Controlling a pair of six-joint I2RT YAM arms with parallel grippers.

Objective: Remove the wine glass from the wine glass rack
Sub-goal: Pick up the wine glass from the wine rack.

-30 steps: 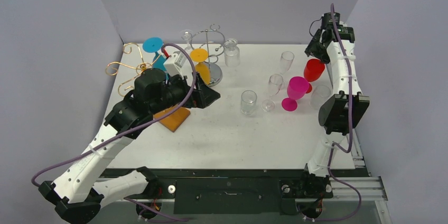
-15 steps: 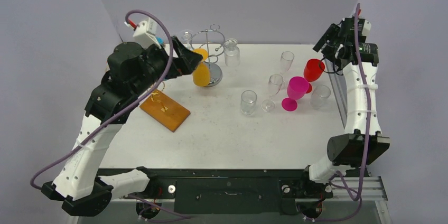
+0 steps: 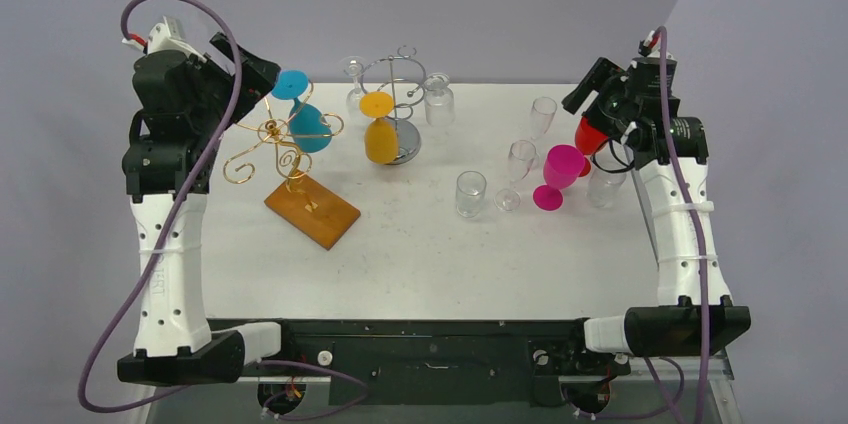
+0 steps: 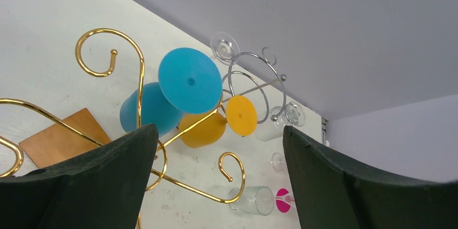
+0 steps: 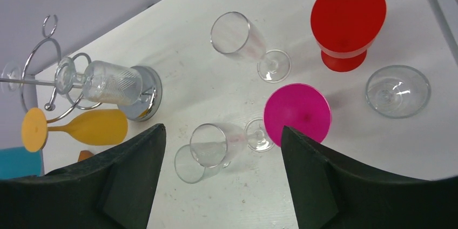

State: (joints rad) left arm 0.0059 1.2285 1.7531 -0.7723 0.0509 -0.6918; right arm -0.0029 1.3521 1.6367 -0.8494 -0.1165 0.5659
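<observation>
Blue wine glass [image 3: 308,128] hangs bowl-down on the gold wire rack [image 3: 262,156] at the far left of the table [image 3: 430,264]. An orange glass [image 3: 381,140] hangs likewise on the silver rack [image 3: 404,72] beside it. The left gripper [image 4: 219,132] hovers raised, jaws wide and empty, facing both. The right gripper [image 5: 221,129], also wide and empty, hangs above the pink glass [image 5: 297,114].
</observation>
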